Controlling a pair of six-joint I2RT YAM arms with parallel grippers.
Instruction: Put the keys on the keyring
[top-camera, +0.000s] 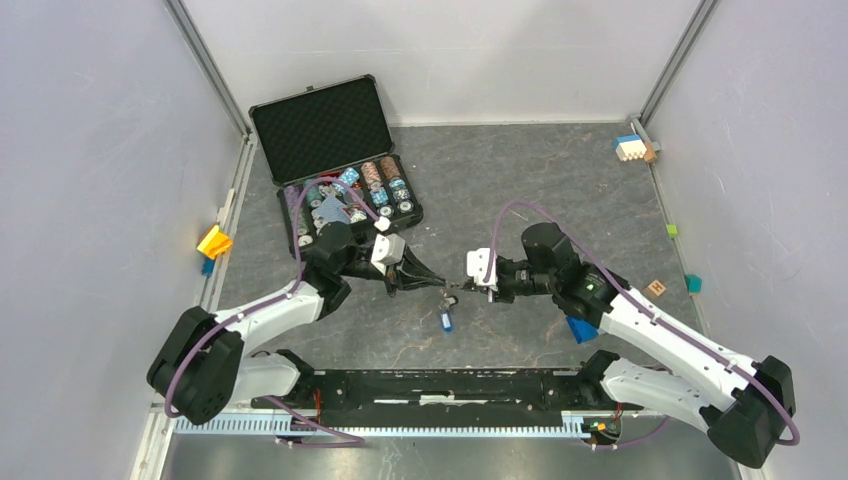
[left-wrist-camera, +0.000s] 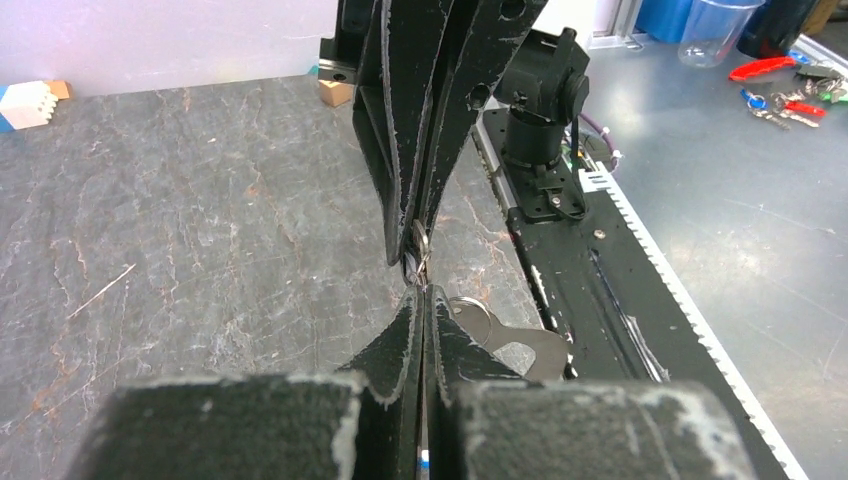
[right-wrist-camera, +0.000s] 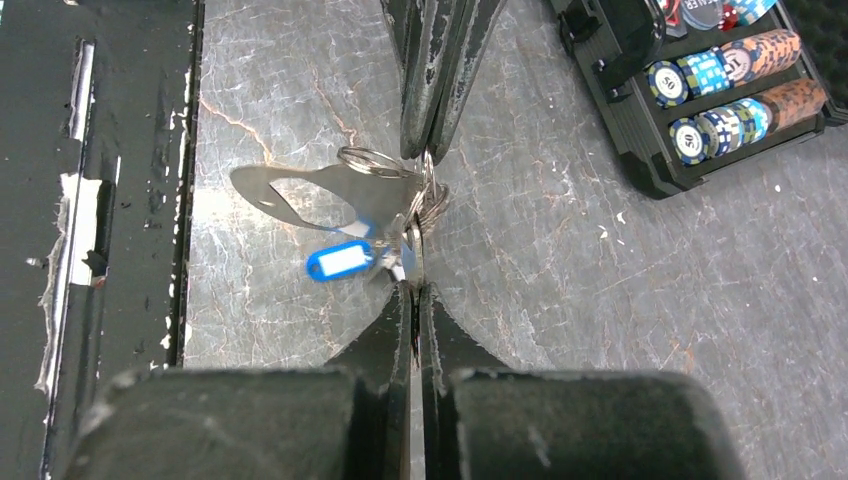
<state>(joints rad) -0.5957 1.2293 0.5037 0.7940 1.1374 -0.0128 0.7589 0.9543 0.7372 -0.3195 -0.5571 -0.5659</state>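
Note:
My two grippers meet tip to tip above the middle of the table. The left gripper (top-camera: 438, 286) (left-wrist-camera: 421, 292) is shut on the keyring (right-wrist-camera: 365, 158), a small wire ring that carries a flat silver metal fob (right-wrist-camera: 300, 192) (left-wrist-camera: 525, 347). The right gripper (top-camera: 459, 290) (right-wrist-camera: 414, 285) is shut on a small silver key (right-wrist-camera: 411, 250) right at the ring. A blue plastic tag (right-wrist-camera: 338, 263) (top-camera: 446, 320) hangs under the bunch. More small keys (right-wrist-camera: 432, 200) bunch at the ring between the two sets of tips; I cannot tell whether they are threaded on.
An open black case (top-camera: 340, 190) (right-wrist-camera: 640, 150) with rows of poker chips stands behind the left arm. Toy blocks lie at the back right corner (top-camera: 632, 148), the left edge (top-camera: 213, 241) and the right side (top-camera: 656, 288). A blue block (top-camera: 580, 328) lies by the right arm.

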